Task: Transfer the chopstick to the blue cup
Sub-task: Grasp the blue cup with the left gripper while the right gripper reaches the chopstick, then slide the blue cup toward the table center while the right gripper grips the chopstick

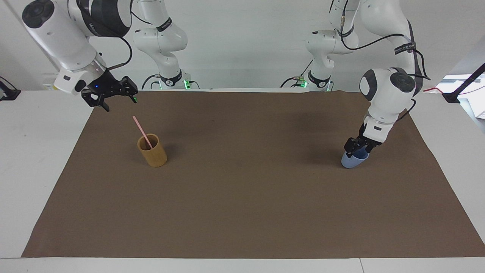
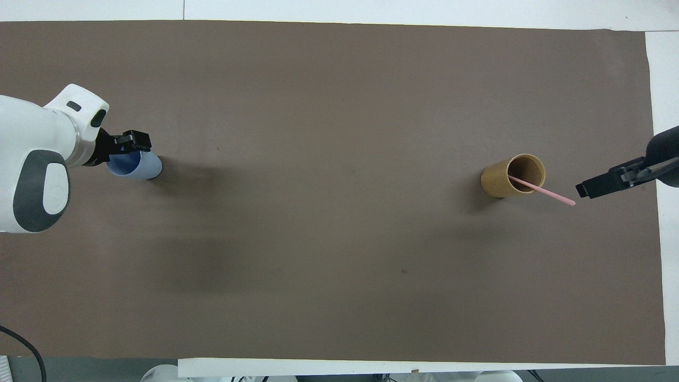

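— How is the table (image 1: 22,159) laid out?
— It is covered by a brown mat (image 1: 242,212), wide and bare between a tan cup (image 1: 152,151) at the right arm's end and the blue cup (image 1: 352,161) at the left arm's end.

— And the chopstick (image 1: 141,131)?
— It is stood in the tan cup, its top tilted toward the robots and the mat's end edge.

— The jaws?
— The left gripper (image 1: 358,148) is set at the blue cup's rim, its grip not discernible; the right gripper (image 1: 117,98) is held open above the mat near the tan cup, apart from the chopstick.

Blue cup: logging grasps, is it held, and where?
Cannot be told: the left gripper is at the rim of the blue cup; right gripper holds nothing.
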